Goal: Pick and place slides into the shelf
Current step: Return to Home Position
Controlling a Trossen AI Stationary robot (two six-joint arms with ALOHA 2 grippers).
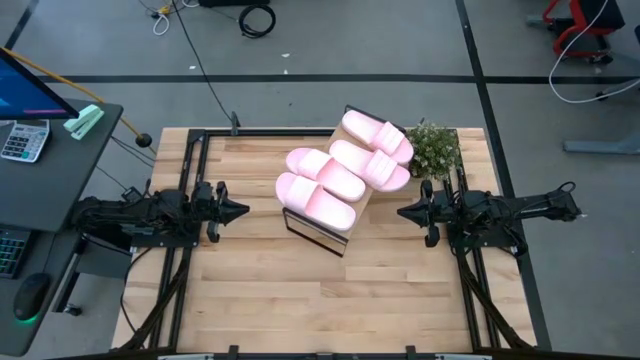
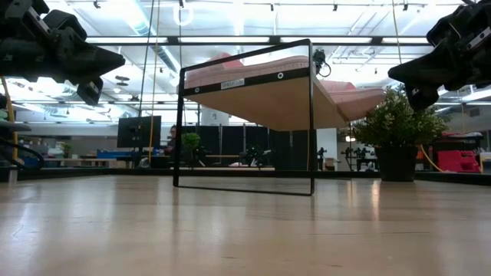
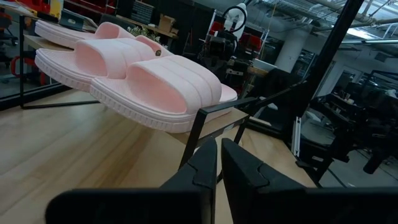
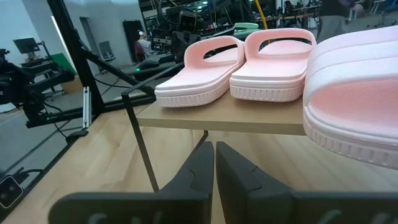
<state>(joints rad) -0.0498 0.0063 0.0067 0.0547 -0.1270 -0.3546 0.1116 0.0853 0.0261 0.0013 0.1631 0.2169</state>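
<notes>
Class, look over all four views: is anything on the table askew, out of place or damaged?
The shelf stands skewed to the table edges. All four slides lie on it, but the two nearest the left gripper overhang its board. Nothing looks damaged. The right gripper hangs opposite.

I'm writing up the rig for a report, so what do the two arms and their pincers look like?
The left arm and right arm are matte black, chunky jointed segments with black cables looping along them. The left pincer and right pincer match: two black wedge-shaped fingers tapering to blunt tips. No markings show.
</notes>
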